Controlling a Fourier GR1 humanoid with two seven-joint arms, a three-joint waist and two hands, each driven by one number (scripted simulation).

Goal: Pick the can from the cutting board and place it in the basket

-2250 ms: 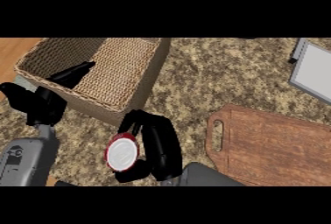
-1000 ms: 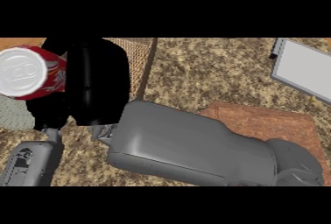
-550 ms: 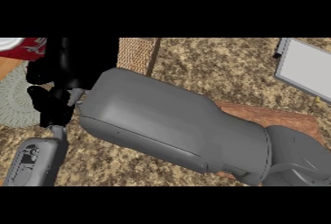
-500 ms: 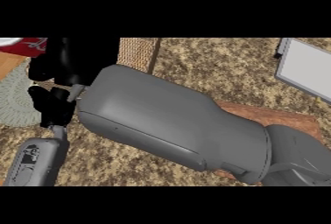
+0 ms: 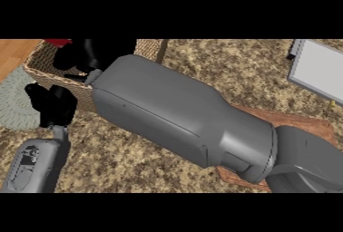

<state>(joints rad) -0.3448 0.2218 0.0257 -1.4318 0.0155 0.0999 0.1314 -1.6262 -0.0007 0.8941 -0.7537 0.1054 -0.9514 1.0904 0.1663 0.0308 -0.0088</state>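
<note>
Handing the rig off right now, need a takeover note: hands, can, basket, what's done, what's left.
Right hand: over the basket, curled on the can; only a red sliver of the can shows, at the top edge.
Left hand: open, holding nothing, in front of the basket's near wall.
Cutting board: mostly hidden by the right forearm; no can on the part that shows.
Done: can is off the board and over the basket.
Left: lower it, release it inside the basket, withdraw the arm.
</note>
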